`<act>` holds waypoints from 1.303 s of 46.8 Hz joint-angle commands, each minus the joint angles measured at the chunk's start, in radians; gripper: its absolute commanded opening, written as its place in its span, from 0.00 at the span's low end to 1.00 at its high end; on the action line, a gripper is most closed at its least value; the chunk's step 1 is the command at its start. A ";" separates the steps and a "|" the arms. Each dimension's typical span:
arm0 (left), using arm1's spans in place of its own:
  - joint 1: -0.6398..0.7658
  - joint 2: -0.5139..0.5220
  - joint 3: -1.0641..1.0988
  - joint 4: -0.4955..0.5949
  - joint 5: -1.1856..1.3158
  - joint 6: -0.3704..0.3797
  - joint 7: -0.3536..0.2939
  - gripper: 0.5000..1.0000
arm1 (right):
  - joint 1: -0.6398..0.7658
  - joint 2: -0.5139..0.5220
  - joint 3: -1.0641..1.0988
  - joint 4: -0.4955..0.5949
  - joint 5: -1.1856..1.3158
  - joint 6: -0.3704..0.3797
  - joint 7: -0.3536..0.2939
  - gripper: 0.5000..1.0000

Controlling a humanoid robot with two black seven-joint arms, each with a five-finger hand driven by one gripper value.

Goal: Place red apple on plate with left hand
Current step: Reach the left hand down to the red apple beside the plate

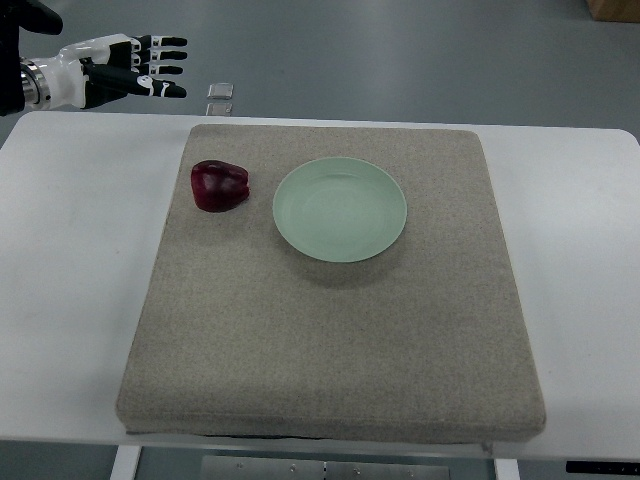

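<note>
The apple (219, 186) has a glossy, dark red skin. The plate (340, 210) looks smooth and glazed, pale green. The mat (330, 350) is coarse, matt beige cloth. The table (70, 300) is smooth and white. The left hand (125, 72) is glossy black-and-white plastic.

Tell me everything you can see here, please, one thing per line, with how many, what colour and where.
red apple: one, dark red, on the mat's far left part, beside the plate and apart from it.
plate: one, pale green, nothing on it, on the mat a little beyond its middle.
mat: one, beige-grey, covering most of the table.
table: one, white, under the mat.
small clear pieces: two, see-through, on the grey floor just past the table's far edge.
brown box: one, only its corner shows, top right.
left hand: one, black and white, fingers stretched out, holding nothing, above the table's far left corner.
</note>
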 commanded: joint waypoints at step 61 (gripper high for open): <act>0.094 -0.074 0.031 -0.225 0.887 0.210 -0.121 0.83 | 0.000 0.000 0.000 0.001 0.000 0.000 0.000 0.86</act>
